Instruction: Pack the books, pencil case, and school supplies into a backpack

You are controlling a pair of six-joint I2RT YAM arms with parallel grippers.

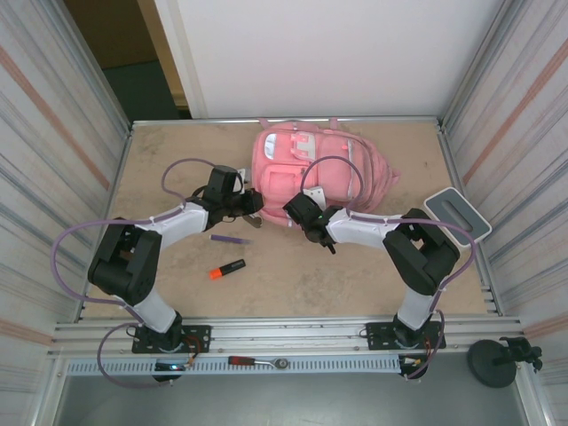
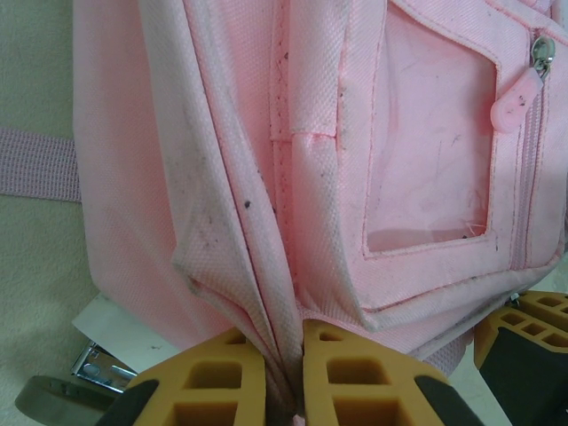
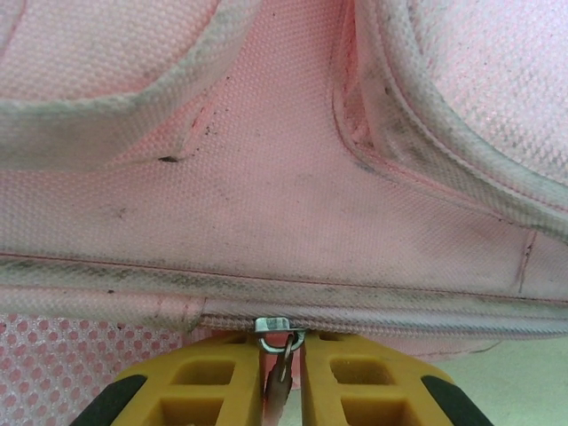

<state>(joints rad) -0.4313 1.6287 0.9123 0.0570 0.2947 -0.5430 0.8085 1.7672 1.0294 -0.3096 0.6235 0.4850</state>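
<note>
The backpack [image 1: 324, 164] lies flat on the table [image 1: 373, 275], at the middle of the far edge. The left gripper [image 2: 284, 377] is all but closed, pinching a fold of backpack fabric. The right gripper [image 3: 282, 382] is part open around the metal zipper pull [image 3: 280, 335]. The marker [image 1: 227, 269] and pen [image 1: 229, 239] lie apart from the backpack, toward the near-left corner.

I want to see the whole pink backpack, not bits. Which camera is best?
The top camera: the backpack lies whole there, pockets and all. The left wrist camera shows close fabric of it pinched in the left tool; the right wrist camera shows a seam, with its zipper pull between the right tool's part-open fingers.
</note>
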